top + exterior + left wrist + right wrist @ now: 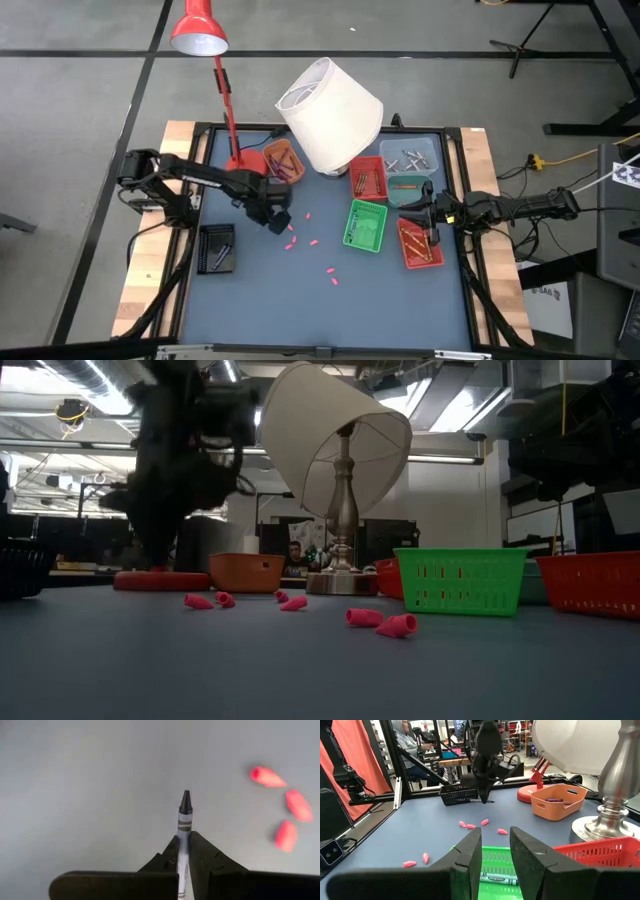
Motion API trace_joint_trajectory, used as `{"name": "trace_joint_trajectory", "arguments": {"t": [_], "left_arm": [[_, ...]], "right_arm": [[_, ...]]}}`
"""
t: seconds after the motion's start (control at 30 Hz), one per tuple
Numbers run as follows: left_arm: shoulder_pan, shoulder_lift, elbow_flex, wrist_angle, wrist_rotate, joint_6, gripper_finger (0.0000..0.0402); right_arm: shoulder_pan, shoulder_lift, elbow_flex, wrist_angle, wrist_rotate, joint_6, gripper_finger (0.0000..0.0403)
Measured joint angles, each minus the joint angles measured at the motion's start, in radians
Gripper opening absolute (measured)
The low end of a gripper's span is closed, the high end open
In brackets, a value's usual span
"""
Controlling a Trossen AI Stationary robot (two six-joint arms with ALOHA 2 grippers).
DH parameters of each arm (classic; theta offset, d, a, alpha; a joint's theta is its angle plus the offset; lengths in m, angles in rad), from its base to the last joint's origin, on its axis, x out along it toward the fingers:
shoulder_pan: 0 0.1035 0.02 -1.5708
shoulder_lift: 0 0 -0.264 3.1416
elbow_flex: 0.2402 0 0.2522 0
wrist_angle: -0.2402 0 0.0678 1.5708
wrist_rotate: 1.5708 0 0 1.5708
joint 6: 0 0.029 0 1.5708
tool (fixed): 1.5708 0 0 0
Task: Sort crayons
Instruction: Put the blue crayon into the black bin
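A: Left gripper (183, 851)?
B: Clamped on 1 slim black-tipped grey wax crayon (184, 822), above the blue table (90, 785).
A: Right gripper (495, 851)?
B: Fingers apart, empty, just right of the green plastic tray (495, 865).

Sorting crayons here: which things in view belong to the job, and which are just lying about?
Job: black crayon gripped in left claw; green crayon in green tray; orange tray; red tray; right claw.
Lying about: lamp; red desk lamp; pink pieces.
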Motion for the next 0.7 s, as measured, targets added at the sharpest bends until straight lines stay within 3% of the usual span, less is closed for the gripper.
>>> {"name": "trace_joint_trajectory", "arguments": {"t": [0.33,0.53,0.7], "left_arm": [[-0.082,0.000,0.248,-0.363,0.037,0.021,0.0004],[-0.199,-0.002,0.270,-0.555,0.034,-0.105,0.0004],[-0.308,-0.002,0.236,-0.594,0.048,-0.229,0.0004]], "right_arm": [[0.000,0.000,0.000,0.000,0.000,0.000,0.0099],[0.000,0.000,0.000,0.000,0.000,0.000,0.0099],[0.000,0.000,0.000,0.000,-0.001,0.000,0.0099]]}}
